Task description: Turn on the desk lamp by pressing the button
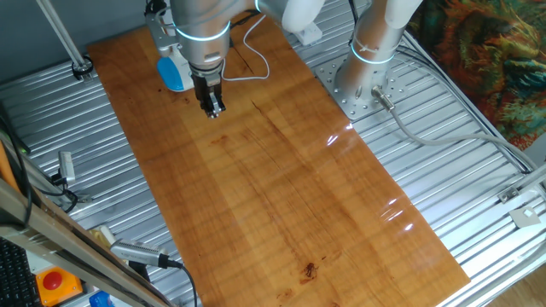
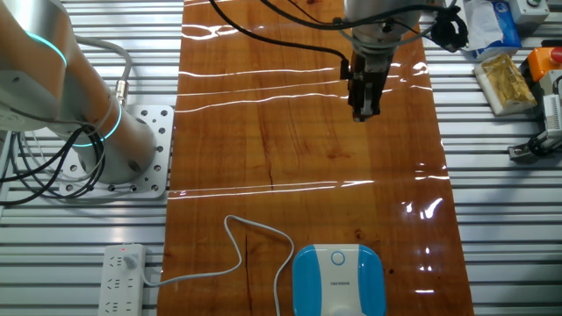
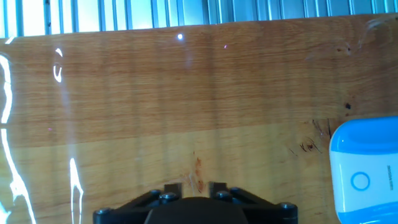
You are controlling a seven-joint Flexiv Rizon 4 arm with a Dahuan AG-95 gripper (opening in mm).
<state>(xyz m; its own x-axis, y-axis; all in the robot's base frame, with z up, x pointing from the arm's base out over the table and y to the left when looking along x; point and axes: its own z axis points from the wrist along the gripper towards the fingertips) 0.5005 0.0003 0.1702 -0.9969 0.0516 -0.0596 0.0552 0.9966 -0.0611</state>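
Table (image 2: 307, 149): glossy wooden board laid on ribbed metal slats, window glare across it.
Power strip (image 2: 120, 279): white, on the slats at the board's left edge in the other fixed view.
Cord (image 2: 237, 254): thin, white, running from the strip to the lamp.
Desk lamp (image 2: 338, 279): blue base with white top, flat on the board at one end.
Button (image 2: 338, 258): small ring mark on the white top, untouched.
Fingers (image 2: 365, 112): pointing down over bare wood, well apart from the lamp; holding nothing; partly open.
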